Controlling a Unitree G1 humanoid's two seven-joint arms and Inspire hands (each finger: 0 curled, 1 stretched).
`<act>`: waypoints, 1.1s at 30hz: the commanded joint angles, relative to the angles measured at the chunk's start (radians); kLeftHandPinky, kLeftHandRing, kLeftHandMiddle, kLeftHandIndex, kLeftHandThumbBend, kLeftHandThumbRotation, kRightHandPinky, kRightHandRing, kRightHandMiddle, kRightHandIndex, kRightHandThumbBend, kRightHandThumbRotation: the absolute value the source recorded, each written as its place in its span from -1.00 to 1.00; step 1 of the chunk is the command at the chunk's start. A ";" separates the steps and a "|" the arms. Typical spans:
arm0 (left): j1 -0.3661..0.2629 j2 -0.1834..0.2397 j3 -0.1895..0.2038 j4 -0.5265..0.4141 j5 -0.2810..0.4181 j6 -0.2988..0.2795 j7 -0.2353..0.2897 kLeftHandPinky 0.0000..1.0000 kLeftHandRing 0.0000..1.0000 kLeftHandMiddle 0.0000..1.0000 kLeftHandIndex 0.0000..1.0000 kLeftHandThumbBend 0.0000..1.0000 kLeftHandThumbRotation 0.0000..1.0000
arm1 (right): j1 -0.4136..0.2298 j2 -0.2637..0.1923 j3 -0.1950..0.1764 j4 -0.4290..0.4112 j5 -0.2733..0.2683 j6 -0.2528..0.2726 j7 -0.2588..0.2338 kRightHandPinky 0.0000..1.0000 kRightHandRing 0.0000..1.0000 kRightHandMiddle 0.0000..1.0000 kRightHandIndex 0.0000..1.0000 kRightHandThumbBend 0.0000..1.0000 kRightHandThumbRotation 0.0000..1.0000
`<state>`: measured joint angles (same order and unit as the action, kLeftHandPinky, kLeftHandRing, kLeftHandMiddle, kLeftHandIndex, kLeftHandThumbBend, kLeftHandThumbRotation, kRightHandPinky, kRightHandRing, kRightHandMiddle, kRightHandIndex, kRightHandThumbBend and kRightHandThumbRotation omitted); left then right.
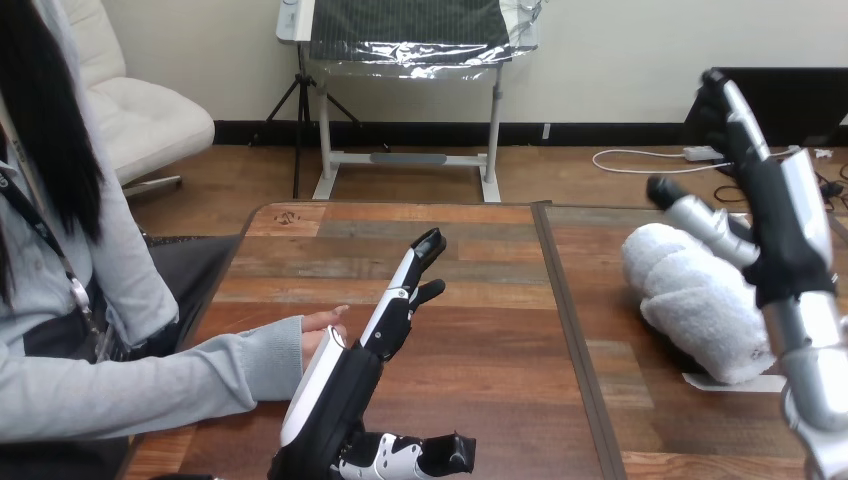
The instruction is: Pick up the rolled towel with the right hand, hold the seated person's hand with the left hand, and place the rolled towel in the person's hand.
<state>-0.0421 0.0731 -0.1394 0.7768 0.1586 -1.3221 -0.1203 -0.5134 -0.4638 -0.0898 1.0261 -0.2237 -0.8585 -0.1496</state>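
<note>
While the rolled towel (pixel 690 300) lies untouched on the right part of the table (pixel 480 340), no step of the task is complete. The right hand (pixel 775 215) stands raised at the towel's right end, fingers straight and upright, thumb spread toward the roll, holding nothing. This posture reads as an open approach, set to close over the roll from its far side.

The left hand (pixel 350 375) is held raised over the table's left part, fingers extended and uncurled, grasping nothing. The person's hand (pixel 322 322) lies on the table just beside it, partly hidden behind it. Contact between the two cannot be told, and no hold is evident. The person's hand appears offered for support, so the left hand is judged placed to take it.
</note>
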 commanded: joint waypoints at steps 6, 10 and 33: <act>-0.060 -0.004 0.003 -0.035 -0.012 -0.004 0.010 0.83 1.00 1.00 1.00 1.00 0.49 | -0.152 -0.065 0.006 -0.008 -0.020 0.136 0.003 0.81 0.93 0.91 0.99 1.00 0.72; -0.062 -0.002 0.007 -0.033 -0.004 -0.008 0.013 0.83 1.00 1.00 1.00 1.00 0.49 | -0.185 -0.081 0.019 0.012 -0.040 0.185 0.000 0.79 0.91 0.91 1.00 1.00 0.70; -0.055 0.002 -0.014 -0.051 -0.063 0.000 -0.021 0.86 1.00 1.00 1.00 1.00 0.44 | -0.360 -0.128 0.088 0.186 -0.115 0.436 0.019 0.70 0.83 0.90 0.94 1.00 0.44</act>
<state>-0.0423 0.0758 -0.1486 0.7767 0.1101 -1.3219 -0.1391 -0.7626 -0.5602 -0.0194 1.1780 -0.3310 -0.4602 -0.1452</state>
